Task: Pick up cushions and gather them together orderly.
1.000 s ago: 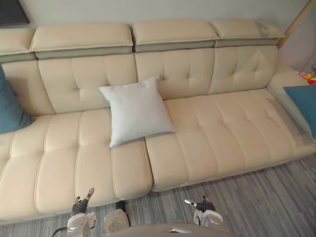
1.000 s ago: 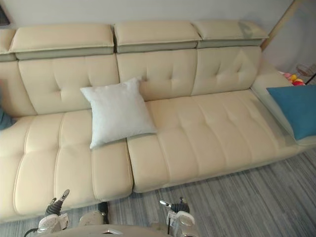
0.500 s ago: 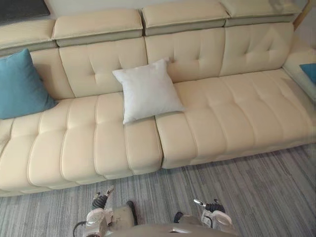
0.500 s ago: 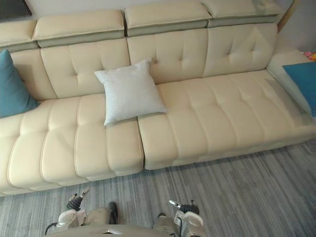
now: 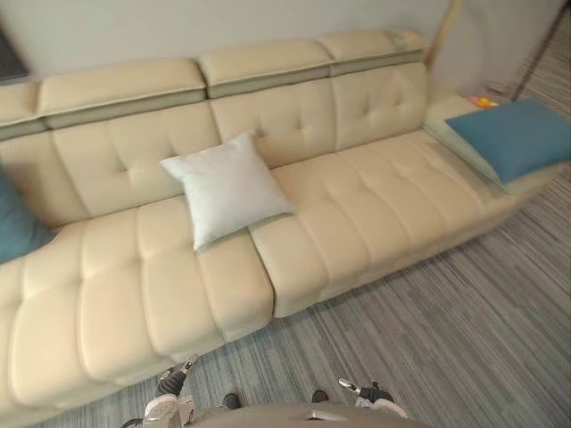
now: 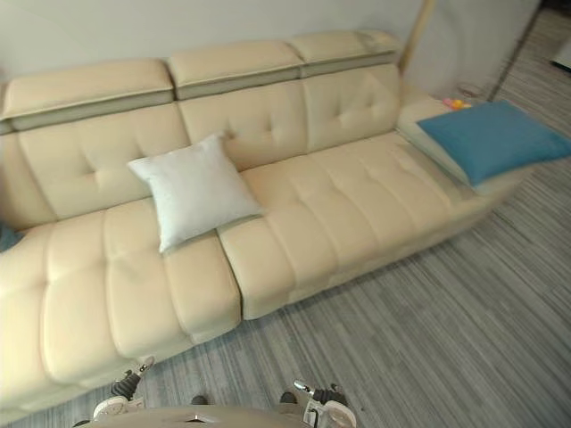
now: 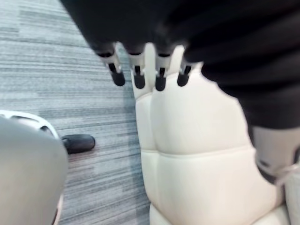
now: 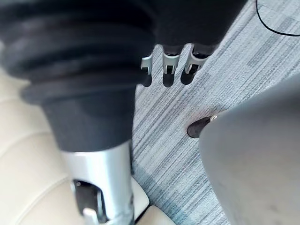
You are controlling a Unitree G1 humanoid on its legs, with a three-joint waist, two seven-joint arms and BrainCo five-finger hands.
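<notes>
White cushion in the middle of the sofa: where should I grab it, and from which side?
I'd grip the white cushion along its lower edge, coming from the front. It leans back against the sofa backrest, so that edge lies free on the seat, nearest the robot; its upper edge presses the backrest.

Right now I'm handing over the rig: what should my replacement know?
Left hand open, empty, down by the front of the sofa.
Right hand open, empty, above the carpet.
White cushion leans against the sofa's middle backrest; right blue cushion lies on its right end, left blue cushion shows at its left edge.
Nothing gathered yet; all three remain to collect.
</notes>
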